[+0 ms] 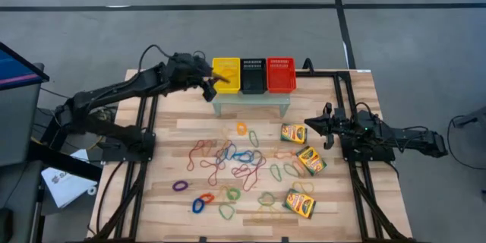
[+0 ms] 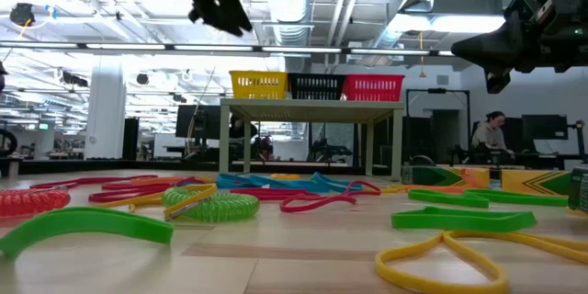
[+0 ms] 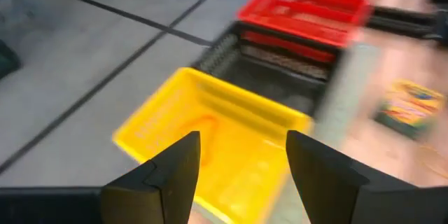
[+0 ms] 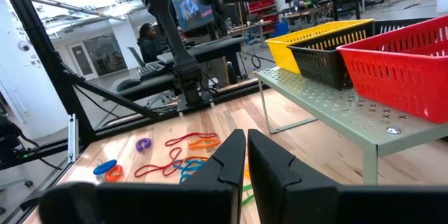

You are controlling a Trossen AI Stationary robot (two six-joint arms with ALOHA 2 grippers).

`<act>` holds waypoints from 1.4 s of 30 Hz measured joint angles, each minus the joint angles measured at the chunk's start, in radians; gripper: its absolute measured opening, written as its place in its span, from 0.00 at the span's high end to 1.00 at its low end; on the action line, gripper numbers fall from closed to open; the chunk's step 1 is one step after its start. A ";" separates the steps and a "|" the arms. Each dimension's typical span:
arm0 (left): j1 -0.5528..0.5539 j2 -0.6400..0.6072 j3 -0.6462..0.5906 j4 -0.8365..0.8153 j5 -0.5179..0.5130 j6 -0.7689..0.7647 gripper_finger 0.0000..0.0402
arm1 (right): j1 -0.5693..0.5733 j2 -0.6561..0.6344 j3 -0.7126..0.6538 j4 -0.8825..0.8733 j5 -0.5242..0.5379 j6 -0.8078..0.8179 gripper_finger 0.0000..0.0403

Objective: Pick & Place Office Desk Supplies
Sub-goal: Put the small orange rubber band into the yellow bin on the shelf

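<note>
**High view: left arm reaches over the yellow basket, fingers apart**

High view shows the wooden slatted table (image 1: 339, 167) with the left arm stretched toward the raised grey shelf (image 1: 250, 99), its left gripper (image 1: 214, 83) above the yellow mesh basket (image 1: 225, 74). Left wrist view alone shows its fingers (image 3: 171, 175) spread and empty. The right gripper (image 1: 313, 125) waits pinched closed beside three yellow-and-green crayon boxes (image 1: 310, 160). Coloured rubber-band loops (image 1: 228, 159) lie scattered mid-table.
</note>
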 joint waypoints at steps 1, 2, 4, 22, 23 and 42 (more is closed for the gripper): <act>-0.033 -0.016 0.000 -0.028 0.000 -0.012 0.49 | 0.000 0.000 0.000 0.000 0.000 0.000 0.96; -0.066 -0.030 0.000 -0.065 0.001 -0.027 0.50 | 0.000 0.000 0.000 0.000 0.000 0.000 0.96; -0.138 -0.048 0.000 -0.136 0.001 -0.064 0.50 | 0.000 0.000 0.000 0.000 0.000 0.000 0.96; -0.390 0.168 -0.146 -0.338 0.029 -0.290 0.52 | 0.000 0.000 0.000 0.000 0.000 0.000 0.96; -0.379 0.185 -0.163 -0.330 0.037 -0.290 0.52 | 0.000 0.000 0.000 0.000 0.000 0.000 0.96; -0.194 0.233 -0.426 -0.053 0.186 -0.204 0.52 | 0.000 0.000 0.000 0.000 0.000 0.000 0.96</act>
